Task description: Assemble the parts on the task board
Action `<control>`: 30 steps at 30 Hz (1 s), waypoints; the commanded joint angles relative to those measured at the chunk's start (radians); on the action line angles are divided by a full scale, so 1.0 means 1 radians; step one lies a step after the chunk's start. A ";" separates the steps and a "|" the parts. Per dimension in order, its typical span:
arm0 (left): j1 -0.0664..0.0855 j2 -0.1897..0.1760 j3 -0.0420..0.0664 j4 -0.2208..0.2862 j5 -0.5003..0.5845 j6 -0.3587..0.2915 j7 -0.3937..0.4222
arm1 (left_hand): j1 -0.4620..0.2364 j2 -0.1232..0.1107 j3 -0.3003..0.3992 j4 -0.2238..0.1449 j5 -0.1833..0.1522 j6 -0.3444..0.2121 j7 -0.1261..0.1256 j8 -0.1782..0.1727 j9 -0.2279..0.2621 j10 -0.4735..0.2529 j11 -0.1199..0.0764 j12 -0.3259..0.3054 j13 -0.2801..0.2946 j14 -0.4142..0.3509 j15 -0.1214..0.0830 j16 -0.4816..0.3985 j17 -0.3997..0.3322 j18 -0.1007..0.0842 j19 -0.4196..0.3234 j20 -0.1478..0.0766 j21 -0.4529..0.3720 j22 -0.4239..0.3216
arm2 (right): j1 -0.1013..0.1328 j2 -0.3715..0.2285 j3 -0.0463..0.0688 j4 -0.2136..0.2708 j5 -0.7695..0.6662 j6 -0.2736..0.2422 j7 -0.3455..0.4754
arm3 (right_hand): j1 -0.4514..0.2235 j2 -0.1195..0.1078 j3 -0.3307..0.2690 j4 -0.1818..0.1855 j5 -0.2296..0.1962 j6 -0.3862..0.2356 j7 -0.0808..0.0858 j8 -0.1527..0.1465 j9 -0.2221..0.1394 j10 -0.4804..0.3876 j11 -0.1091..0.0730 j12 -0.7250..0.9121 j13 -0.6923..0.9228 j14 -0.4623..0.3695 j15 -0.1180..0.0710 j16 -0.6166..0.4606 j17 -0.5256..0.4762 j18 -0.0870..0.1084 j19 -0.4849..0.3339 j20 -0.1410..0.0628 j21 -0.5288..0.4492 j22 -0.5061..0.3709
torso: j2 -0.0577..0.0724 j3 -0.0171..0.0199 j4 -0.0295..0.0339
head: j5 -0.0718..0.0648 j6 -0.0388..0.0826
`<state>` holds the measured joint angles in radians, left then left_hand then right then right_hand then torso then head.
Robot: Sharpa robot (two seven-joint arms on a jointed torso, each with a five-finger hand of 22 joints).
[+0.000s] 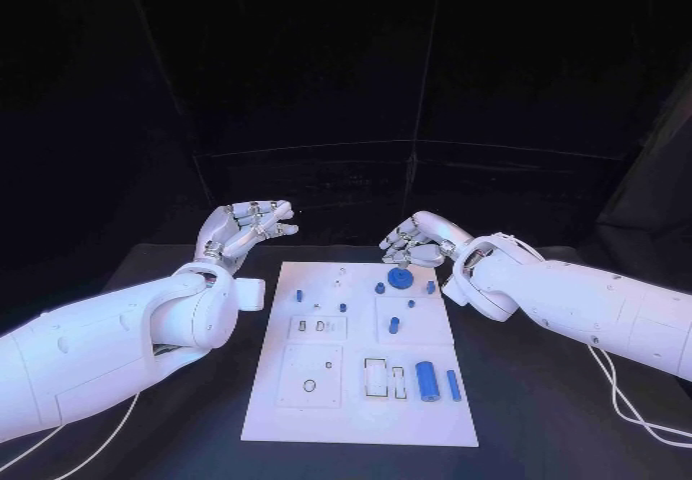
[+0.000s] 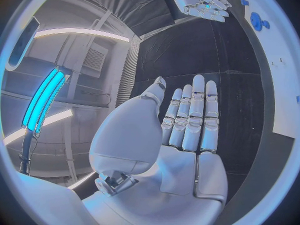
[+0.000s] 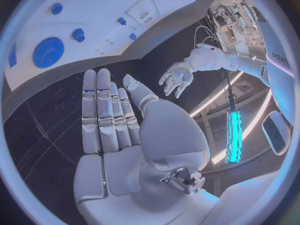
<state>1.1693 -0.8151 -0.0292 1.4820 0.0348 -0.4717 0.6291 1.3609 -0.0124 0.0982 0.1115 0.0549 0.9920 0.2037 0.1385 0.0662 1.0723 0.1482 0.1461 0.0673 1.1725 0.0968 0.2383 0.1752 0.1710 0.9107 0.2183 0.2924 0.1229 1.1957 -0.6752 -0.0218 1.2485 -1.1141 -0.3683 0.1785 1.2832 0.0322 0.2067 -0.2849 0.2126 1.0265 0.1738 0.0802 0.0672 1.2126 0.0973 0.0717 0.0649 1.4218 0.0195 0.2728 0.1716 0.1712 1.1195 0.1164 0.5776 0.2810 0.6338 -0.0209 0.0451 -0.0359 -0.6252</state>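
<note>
Task board [image 1: 361, 400]: right hand [image 1: 414, 243] hides far corner; sm. parts indistinct.

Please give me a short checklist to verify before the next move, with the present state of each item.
1. Left robot hand holds nothing, fingers apart: ok.
2. Right robot hand holds nothing, fingers apart: ok.
3. Task board lies flat on the table: ok.
4. Blue gear close to the right robot hand, not touched: ok.
5. Large blue cylinder seated in its place: cannot tell.
</note>
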 commanded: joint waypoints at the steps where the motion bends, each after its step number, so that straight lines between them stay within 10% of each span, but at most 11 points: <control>1: 0.000 -0.012 0.001 0.030 -0.040 0.050 -0.015 | 0.004 0.004 -0.001 -0.009 0.002 0.003 0.002 -0.010 -0.002 -0.002 0.003 -0.009 -0.002 0.007 0.002 -0.011 0.003 0.014 0.008 0.000 0.000 -0.002 | 0.010 0.004 0.005 0.009 -0.252 0.059 -0.126 | -0.020 -0.030 0.027 0.003 -0.001 0.023 -0.006 -0.015 -0.001 0.011 -0.013 -0.009 0.001 0.089 -0.026 0.177 0.115 0.009 0.042 -0.027 0.164 0.097 | 0.021 -0.0030 0.0124 | -0.012 0.006; 7: -0.001 -0.024 0.001 0.072 -0.046 0.064 -0.023 | 0.001 0.004 -0.002 -0.016 0.001 -0.003 0.006 -0.021 -0.002 -0.012 0.007 -0.025 -0.004 0.006 0.006 -0.022 0.008 0.013 0.010 0.001 -0.005 -0.007 | 0.020 0.018 0.009 0.008 -0.372 0.113 -0.188 | -0.040 -0.048 0.045 0.007 -0.011 -0.002 -0.004 -0.017 -0.002 -0.049 -0.003 -0.009 0.000 0.085 -0.020 0.313 0.205 0.007 0.036 -0.021 0.274 0.183 | 0.042 -0.0049 0.0186 | -0.019 0.006; 16: -0.001 -0.032 0.001 0.094 -0.050 0.070 -0.030 | 0.002 0.003 -0.002 -0.020 0.001 -0.005 0.006 -0.024 -0.002 -0.014 0.008 -0.029 -0.004 0.006 0.006 -0.025 0.010 0.013 0.011 0.002 -0.007 -0.009 | 0.024 0.029 0.010 0.000 -0.432 0.163 -0.227 | -0.045 -0.060 0.053 0.019 -0.016 -0.041 -0.007 -0.015 0.000 -0.079 0.001 -0.004 0.004 0.072 -0.014 0.607 0.455 -0.041 0.126 -0.011 0.574 0.556 | 0.059 -0.0056 0.0212 | -0.024 0.006; 30: -0.001 -0.043 0.001 0.108 -0.050 0.076 -0.039 | 0.000 0.002 -0.003 -0.025 0.001 -0.007 0.008 -0.029 -0.002 -0.018 0.010 -0.035 -0.004 0.006 0.008 -0.030 0.013 0.013 0.010 0.003 -0.010 -0.011 | 0.026 0.058 0.010 -0.034 -0.445 0.223 -0.241 | -0.038 -0.060 0.054 0.026 -0.019 -0.044 -0.004 -0.015 0.000 -0.103 0.007 -0.005 0.004 0.060 -0.009 0.737 0.572 -0.054 0.139 -0.002 0.658 0.660 | 0.075 -0.0019 0.0282 | -0.029 0.009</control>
<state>1.1670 -0.8574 -0.0291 1.5863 -0.0068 -0.4127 0.5909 1.3610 -0.0124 0.0969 0.0935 0.0549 0.9881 0.2073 0.1154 0.0653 1.0631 0.1574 0.1141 0.0652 1.1760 0.1004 0.2118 0.1867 0.1706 0.9140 0.2180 0.2873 0.1122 1.2184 -0.6209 -0.0131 1.2176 -1.5384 -0.1796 -0.0511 1.2394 -0.0263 0.2599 -0.2660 0.1980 0.9915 0.1703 0.0658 0.0662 1.1179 0.1054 0.0675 0.0681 1.4669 0.0017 1.0058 0.7402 0.1316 1.2533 0.1141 1.2312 0.9392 0.7041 -0.0240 0.0709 -0.0635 -0.6157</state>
